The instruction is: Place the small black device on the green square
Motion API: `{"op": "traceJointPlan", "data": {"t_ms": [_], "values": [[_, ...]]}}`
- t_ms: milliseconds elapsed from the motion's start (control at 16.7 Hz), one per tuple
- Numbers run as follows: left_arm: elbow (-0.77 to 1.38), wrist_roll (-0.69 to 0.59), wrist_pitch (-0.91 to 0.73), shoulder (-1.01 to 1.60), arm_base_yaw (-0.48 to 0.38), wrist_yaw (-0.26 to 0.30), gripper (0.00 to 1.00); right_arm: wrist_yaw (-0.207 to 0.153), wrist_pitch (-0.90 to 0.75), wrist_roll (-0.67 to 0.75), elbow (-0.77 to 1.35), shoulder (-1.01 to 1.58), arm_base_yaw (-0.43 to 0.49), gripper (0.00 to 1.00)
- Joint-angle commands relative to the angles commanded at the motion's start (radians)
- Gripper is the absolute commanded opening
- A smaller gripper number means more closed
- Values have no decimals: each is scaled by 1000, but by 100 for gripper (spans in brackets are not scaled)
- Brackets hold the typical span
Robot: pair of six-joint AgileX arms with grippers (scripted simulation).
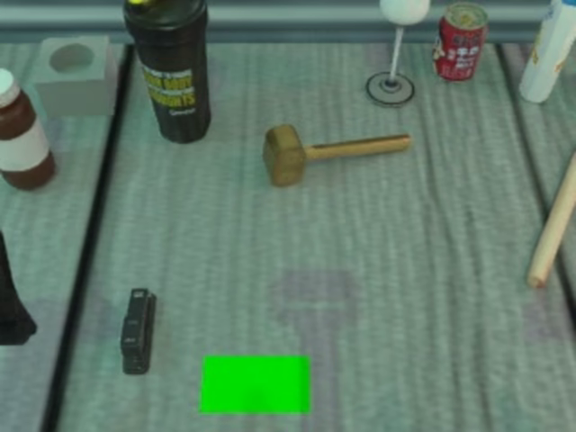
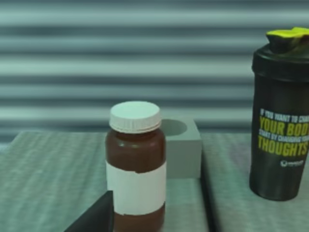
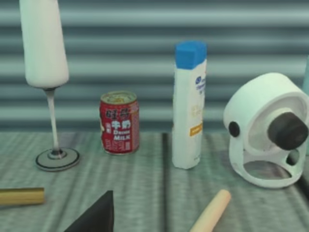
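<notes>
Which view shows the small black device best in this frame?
The top view: the small black device lies fully visible, left of the green square and apart from it. Neither wrist view shows it; both face the far bottles.

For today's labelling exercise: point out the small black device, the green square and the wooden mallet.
small black device (image 1: 138, 330), top view, middle of its ridged body.
green square (image 1: 255, 384), top view, centre of the patch.
wooden mallet (image 1: 286, 155), top view, on its head.
</notes>
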Motion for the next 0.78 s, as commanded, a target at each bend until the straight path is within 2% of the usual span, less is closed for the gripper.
{"op": "traceJointPlan", "data": {"t_ms": [360,540,780], "values": [[97,-32,-81,106,-31,1,100,0,0,0,0,0,0,100],[245,-82,-210,297,-75,0,100,0,0,0,0,0,0,100],[488,-165,-436,672,-150,-4,100,0,0,0,0,0,0,100]]}}
